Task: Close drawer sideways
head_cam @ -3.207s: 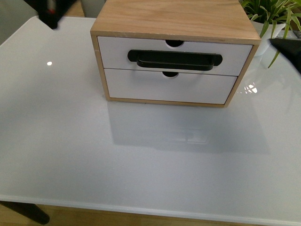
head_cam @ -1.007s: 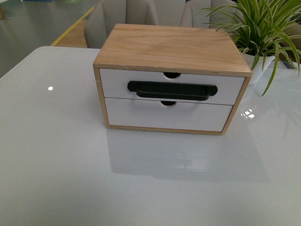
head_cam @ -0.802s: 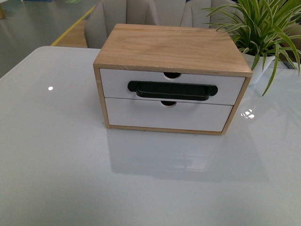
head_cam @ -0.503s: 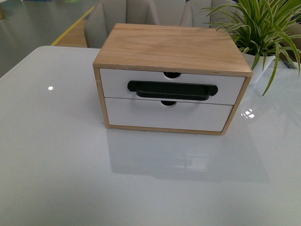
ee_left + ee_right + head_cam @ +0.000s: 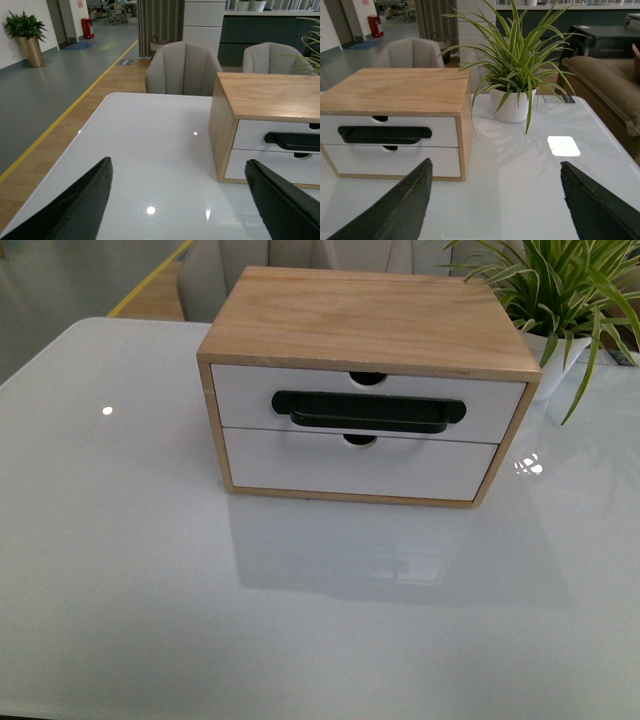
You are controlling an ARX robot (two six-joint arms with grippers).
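The drawer (image 5: 365,403) sits pushed in at the top of the wood box (image 5: 365,325), facing the robot, its black handle (image 5: 368,410) running left-right. The box is on a shiny white table (image 5: 150,570) w/ a plant (image 5: 512,55) beside it. All views show chairs, but only the wrist views show the left claw (image 5: 180,200) and right claw (image 5: 495,205), both spread apart, holding nothing.

Bright, even indoor light; the glossy table (image 5: 120,570) mirrors small ceiling glints and soft shadow; all views sharp.

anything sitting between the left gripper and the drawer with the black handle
Nothing visible does. In the left wrist view only bare white table lies between the open left gripper and the drawer, which already looks shut.
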